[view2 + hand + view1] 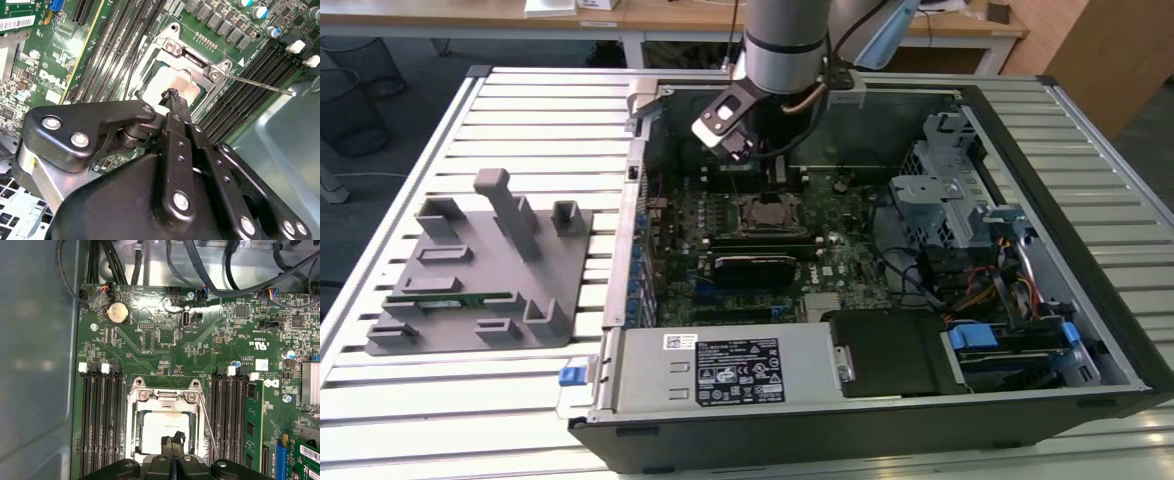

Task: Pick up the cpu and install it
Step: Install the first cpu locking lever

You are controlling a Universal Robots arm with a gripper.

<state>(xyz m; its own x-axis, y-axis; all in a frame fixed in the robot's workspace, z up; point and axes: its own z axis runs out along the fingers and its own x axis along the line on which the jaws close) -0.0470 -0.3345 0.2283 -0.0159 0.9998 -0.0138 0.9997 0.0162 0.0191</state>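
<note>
My gripper is closed, fingertips pressed together just above the socket. The cpu sits in the socket, frame down. Placement looks done; latching remains.

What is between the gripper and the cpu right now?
Nothing visible. In both wrist views the gripper sits directly over the cpu, which lies in the socket under its metal frame.

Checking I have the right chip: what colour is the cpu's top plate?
Pale silver-grey; the cpu sits in the socket frame, clearest in the first wrist view.
</note>
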